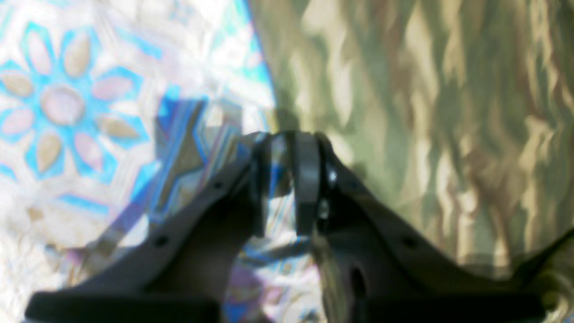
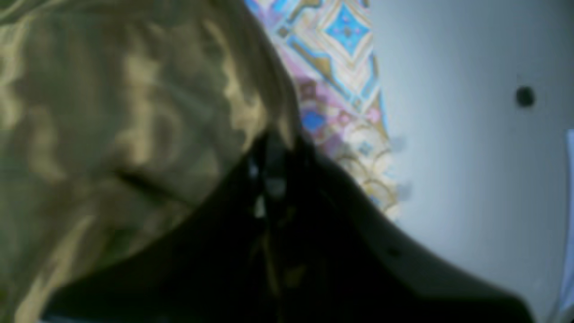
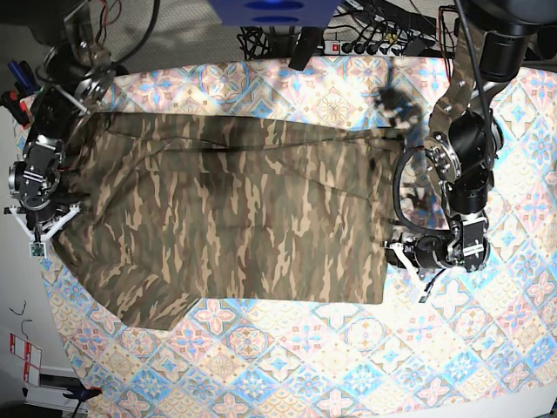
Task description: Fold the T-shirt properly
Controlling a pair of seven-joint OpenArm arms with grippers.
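The camouflage T-shirt [image 3: 235, 218] lies spread flat across the patterned tablecloth [image 3: 305, 348], reaching from the left arm to the right arm. My left gripper [image 3: 393, 251] sits at the shirt's right edge. In the left wrist view its fingertips [image 1: 287, 148] stand nearly together right where the T-shirt [image 1: 426, 112] meets the tablecloth [image 1: 67, 103]; the picture is blurred. My right gripper [image 3: 59, 213] is at the shirt's left edge. In the right wrist view it [image 2: 273, 152] is shut, with the T-shirt's cloth [image 2: 112, 112] bunched up to its tips.
A blue object [image 3: 270, 9] sits at the table's back edge. Tools [image 3: 13, 87] hang at the far left. Beyond the tablecloth's edge [image 2: 341, 58], the right wrist view shows grey table top.
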